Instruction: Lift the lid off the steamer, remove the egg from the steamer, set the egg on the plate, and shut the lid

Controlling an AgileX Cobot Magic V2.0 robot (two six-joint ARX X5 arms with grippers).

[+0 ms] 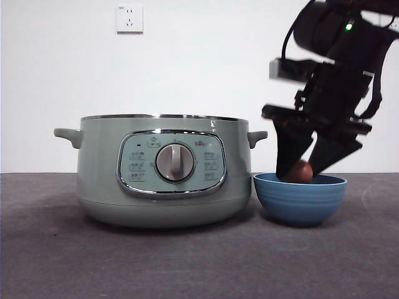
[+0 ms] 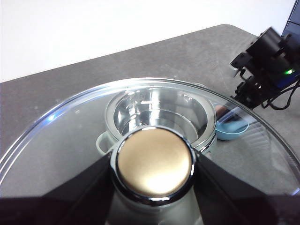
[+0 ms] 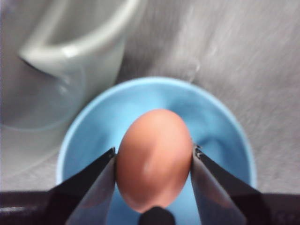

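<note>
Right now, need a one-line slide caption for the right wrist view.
Right gripper holds the brown egg partly inside the blue bowl, beside the green steamer.

Steamer (image 1: 163,171): pale sage green, chrome-framed panel, grey dial. Plate (image 1: 300,198) beside steamer: blue, faint horizontal ribs. Egg (image 3: 153,158): reddish-brown, plain. Lid (image 2: 70,140): clear glass, chrome rim; knob looks tan-gold here. Both claws black. Table (image 1: 187,261): dark grey.

Clear glass lid (image 2: 70,140), chrome-rimmed; glossy steamer (image 1: 163,171); matt, perhaps felt-like table (image 1: 187,261).
</note>
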